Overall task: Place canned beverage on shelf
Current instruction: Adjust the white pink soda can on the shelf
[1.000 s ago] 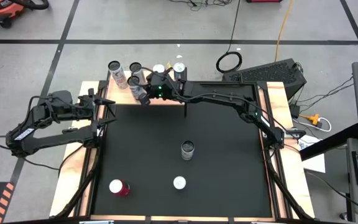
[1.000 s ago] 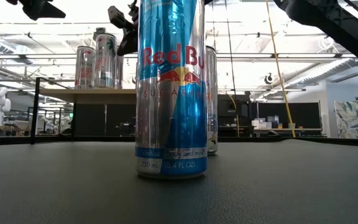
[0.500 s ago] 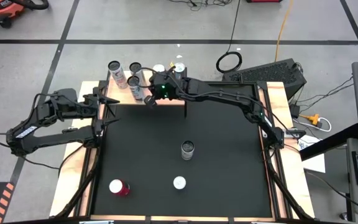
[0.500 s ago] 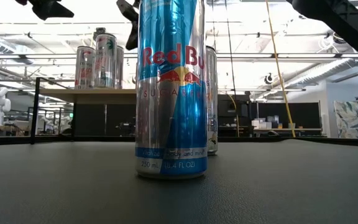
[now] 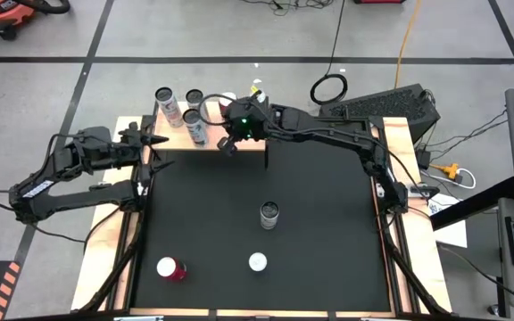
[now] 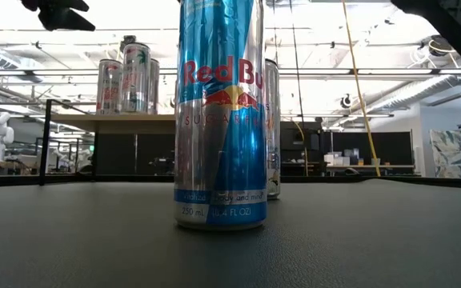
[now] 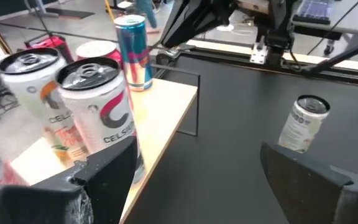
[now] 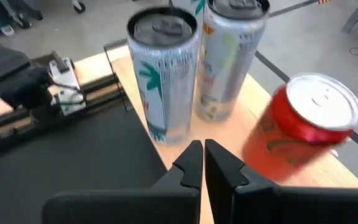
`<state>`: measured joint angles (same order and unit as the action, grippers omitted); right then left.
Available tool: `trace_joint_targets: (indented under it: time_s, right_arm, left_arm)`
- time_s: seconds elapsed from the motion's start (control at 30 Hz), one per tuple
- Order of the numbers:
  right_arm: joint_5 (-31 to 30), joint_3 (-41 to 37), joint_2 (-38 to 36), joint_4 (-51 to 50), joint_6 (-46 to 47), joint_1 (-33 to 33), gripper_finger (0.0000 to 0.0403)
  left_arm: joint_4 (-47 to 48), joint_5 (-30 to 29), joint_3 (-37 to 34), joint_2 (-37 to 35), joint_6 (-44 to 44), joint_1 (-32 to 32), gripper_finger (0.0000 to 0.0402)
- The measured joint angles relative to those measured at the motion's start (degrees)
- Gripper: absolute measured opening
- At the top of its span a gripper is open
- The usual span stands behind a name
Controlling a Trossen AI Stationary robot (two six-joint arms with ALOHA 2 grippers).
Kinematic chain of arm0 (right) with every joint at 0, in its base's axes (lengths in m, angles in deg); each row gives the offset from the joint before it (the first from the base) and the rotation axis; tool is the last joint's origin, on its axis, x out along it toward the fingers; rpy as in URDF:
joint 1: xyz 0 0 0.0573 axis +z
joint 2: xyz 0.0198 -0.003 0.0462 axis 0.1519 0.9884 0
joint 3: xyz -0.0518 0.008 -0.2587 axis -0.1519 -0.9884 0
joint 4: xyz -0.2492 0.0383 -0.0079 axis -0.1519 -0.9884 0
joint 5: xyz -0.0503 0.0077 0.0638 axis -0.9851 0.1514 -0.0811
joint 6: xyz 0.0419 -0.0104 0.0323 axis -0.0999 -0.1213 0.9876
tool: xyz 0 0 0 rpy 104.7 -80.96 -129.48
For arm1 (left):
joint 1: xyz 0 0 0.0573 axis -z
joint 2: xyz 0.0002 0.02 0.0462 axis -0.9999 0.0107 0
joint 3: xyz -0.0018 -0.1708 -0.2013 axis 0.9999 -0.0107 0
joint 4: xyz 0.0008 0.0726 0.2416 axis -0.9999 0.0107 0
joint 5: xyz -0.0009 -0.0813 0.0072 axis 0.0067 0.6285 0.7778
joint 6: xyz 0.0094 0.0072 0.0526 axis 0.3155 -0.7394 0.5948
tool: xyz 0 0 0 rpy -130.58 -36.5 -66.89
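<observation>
The shelf (image 5: pixel 175 135), a light wooden top on thin dark legs, stands at the table's far edge. Several cans stand upright on it, among them a silver can with teal leaves (image 8: pixel 163 68), a second silver can (image 8: pixel 232 56) and a red can (image 8: pixel 303 124). My right gripper (image 5: pixel 228 146) is shut and empty. It hovers above the shelf's front edge, just short of the teal-leaf can. My left gripper (image 5: pixel 154 141) waits open at the shelf's left end, facing two Celsius cans (image 7: pixel 98 118).
Three more cans stand on the black mat: a silver one (image 5: pixel 269 214) mid-table, a blue Red Bull can (image 6: pixel 218 120) near the front edge and a red one (image 5: pixel 169 267) at the front left. Wooden rails border the mat on both sides.
My right gripper, shut throughout, has risen and drawn away from the silver can at the shelf's front edge, toward the table's right. In the low view it has lifted out of the picture. The cans on the shelf stand as before.
</observation>
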<state>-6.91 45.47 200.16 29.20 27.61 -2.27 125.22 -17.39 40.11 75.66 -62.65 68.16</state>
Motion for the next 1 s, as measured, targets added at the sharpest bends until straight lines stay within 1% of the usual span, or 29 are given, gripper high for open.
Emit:
trace_joint_targets:
  time_s: [0.13, 0.33, 0.47, 0.57, 0.77, 0.9, 1.0]
  right_arm:
    - [0.02, 0.0, -1.65, -3.16, -0.01, 0.04, 0.0]
    - [0.02, 0.0, -2.28, -5.24, 0.0, 0.19, 0.0]
    - [0.02, 0.0, -2.27, -7.15, 0.0, 0.22, 0.0]
    - [0.02, 0.0, -2.23, -8.69, 0.0, 0.22, 0.0]
    - [0.02, 0.0, -2.23, -8.73, 0.0, 0.22, 0.0]
    - [0.01, 0.0, -2.23, -9.07, 0.0, 0.22, 0.0]
    - [0.02, 0.0, -2.46, -9.39, -0.04, 0.22, 0.0]
  left_arm:
    - [-0.88, 0.09, 0.0, 1.58, 0.41, 0.0, 0.0343]
    - [-9.8, -0.22, 0.0, 5.36, 0.78, -0.01, 0.0343]
    - [-12.41, -0.27, 0.0, 7.15, 3.16, -0.02, 0.0343]
    - [-13.97, -0.31, 0.0, 8.64, 3.39, -0.02, 0.0343]
    - [-18.61, -0.5, 0.0, 11.54, -2.45, -0.02, 0.0343]
    - [-19.79, -0.31, 1.29, 11.59, -2.48, -0.02, 0.0343]
    - [-19.78, 2.03, 2.24, 11.68, -2.62, -0.03, 0.0343]
